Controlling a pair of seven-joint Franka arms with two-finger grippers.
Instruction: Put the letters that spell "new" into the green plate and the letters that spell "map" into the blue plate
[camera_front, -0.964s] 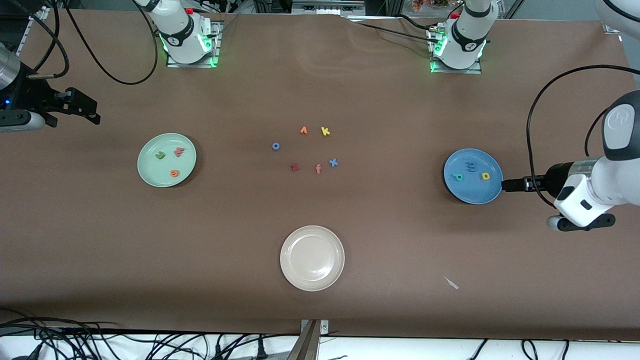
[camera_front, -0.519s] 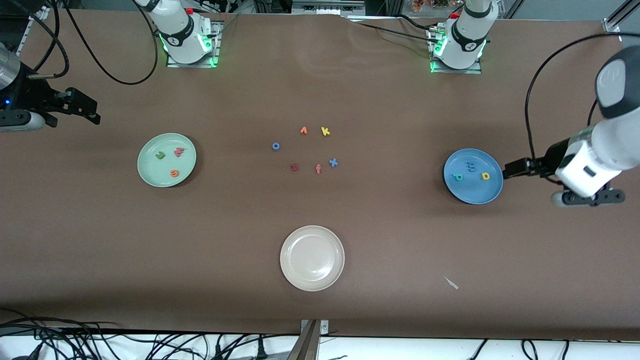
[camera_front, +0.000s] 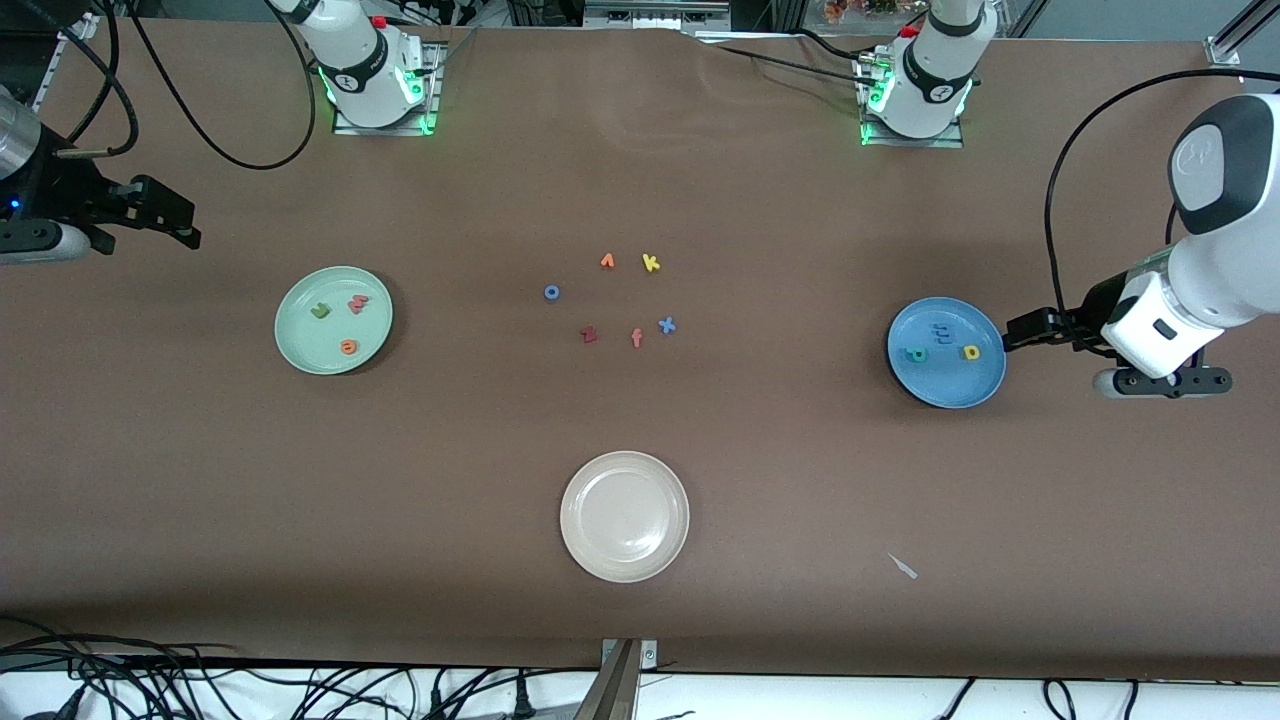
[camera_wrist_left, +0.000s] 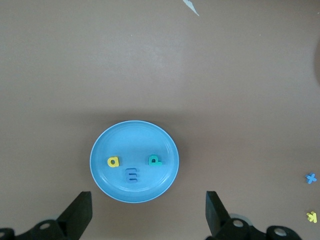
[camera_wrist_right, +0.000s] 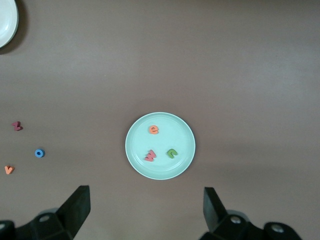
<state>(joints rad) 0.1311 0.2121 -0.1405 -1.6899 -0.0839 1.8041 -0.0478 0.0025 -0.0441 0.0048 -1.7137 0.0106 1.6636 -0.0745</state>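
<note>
While both grippers hang spread and empty, the green plate (camera_front: 333, 320) holds n, e, w. The blue plate (camera_front: 946, 352) holds m, a, p.

The left gripper (camera_wrist_left: 145, 215) is over the table beside the blue plate; the right gripper (camera_wrist_right: 142, 212) is near the green one.

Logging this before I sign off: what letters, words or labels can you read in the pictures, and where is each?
"n", "w", "e": foam letters in the pale green plate.
"m", "a", "p": foam letters in the mid-blue plate.
"o", "k", "x", "f", "z" and an orange "v"-like letter: loose mid-table.
Round marks on both arm bases: too small to read.

letters (camera_front: 340, 322) in plates (camera_front: 300, 350)
</note>
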